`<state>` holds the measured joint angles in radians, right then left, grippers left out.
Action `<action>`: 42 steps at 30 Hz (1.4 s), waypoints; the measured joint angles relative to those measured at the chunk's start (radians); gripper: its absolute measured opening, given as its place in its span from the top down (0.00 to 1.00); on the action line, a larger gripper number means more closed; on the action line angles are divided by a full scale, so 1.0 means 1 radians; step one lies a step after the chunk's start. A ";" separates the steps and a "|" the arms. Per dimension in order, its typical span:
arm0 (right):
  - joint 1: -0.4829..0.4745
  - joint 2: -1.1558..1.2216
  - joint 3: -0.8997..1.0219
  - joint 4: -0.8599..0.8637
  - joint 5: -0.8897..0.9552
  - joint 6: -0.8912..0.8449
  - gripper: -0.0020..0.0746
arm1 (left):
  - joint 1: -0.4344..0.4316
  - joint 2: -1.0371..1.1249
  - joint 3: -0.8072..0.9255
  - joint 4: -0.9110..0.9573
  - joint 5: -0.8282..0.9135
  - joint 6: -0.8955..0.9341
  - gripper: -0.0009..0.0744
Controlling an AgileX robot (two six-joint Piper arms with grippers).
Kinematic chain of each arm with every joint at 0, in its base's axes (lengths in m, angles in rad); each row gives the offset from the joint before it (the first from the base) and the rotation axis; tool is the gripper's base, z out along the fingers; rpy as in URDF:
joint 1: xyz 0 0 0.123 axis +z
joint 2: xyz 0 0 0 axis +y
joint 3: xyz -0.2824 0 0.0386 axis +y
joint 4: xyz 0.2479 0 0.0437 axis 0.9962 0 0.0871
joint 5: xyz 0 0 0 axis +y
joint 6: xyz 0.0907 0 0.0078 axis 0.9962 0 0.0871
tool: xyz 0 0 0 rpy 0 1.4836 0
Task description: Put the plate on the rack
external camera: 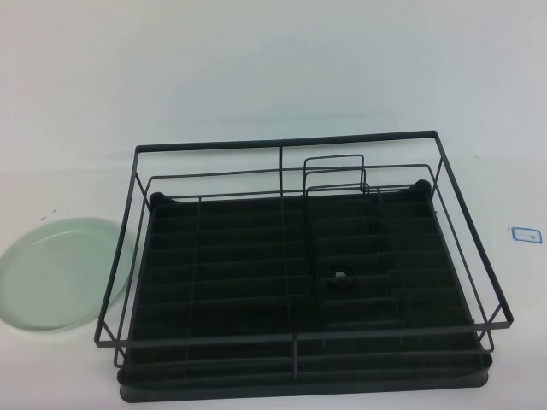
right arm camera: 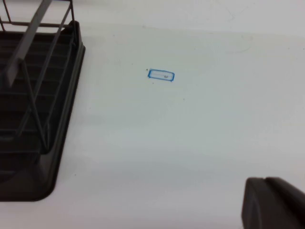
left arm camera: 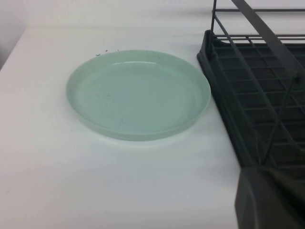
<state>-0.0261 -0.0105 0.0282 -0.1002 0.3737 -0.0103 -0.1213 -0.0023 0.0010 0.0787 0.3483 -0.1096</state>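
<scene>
The pale mint-green plate (external camera: 60, 273) lies flat on the white table, just left of the rack. The black wire rack (external camera: 291, 143) stands in the middle, with nothing on its dark ribbed tray or in its upright loops. Neither gripper shows in the high view. In the left wrist view the plate (left arm camera: 138, 93) lies beside the rack's tray edge (left arm camera: 224, 95). My left gripper (left arm camera: 259, 172) is a dark block near the rack's front left corner, shut and empty. My right gripper (right arm camera: 267, 181) hangs over bare table right of the rack (right arm camera: 62, 138), shut and empty.
A small blue-outlined label (external camera: 526, 233) lies on the table right of the rack; it also shows in the right wrist view (right arm camera: 161, 75). A small round drain hole is in the rack's tray. White table surrounds the rack.
</scene>
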 joint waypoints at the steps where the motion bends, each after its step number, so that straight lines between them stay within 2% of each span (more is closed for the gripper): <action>1: 0.000 0.000 0.000 0.000 0.000 0.000 0.98 | 0.000 0.000 0.000 0.000 0.000 0.000 0.99; 13: 0.000 0.000 0.000 0.000 0.000 0.000 0.98 | 0.000 0.000 0.000 0.007 -0.003 0.000 0.99; 15: 0.000 0.000 0.000 0.000 0.000 0.000 0.98 | 0.000 0.000 0.000 -0.064 -0.036 -0.022 0.99; 22: 0.000 0.000 0.000 0.004 -0.003 0.000 0.98 | 0.000 0.000 0.000 -0.478 -0.348 -0.135 0.99; 28: 0.000 0.000 0.000 0.021 -0.103 0.000 0.98 | 0.000 0.000 0.000 -0.697 -0.385 -0.137 0.99; 31: 0.000 0.000 0.000 0.026 -0.232 0.002 0.98 | 0.000 0.000 -0.001 -0.720 -0.506 -0.147 0.99; 33: 0.000 0.000 0.000 0.049 -0.360 0.034 0.98 | 0.000 0.000 -0.017 -0.708 -0.510 -0.155 0.99; 38: 0.000 0.000 0.000 0.084 -0.726 0.115 0.98 | 0.000 0.002 -0.259 -0.385 -0.284 -0.052 0.99; 42: 0.000 0.000 -0.010 0.127 -1.138 0.120 0.98 | 0.000 0.044 -0.509 -0.236 -0.108 0.034 0.99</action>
<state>-0.0261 -0.0105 0.0180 0.0266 -0.7640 0.1093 -0.1213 0.0417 -0.5079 -0.1574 0.2405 -0.0758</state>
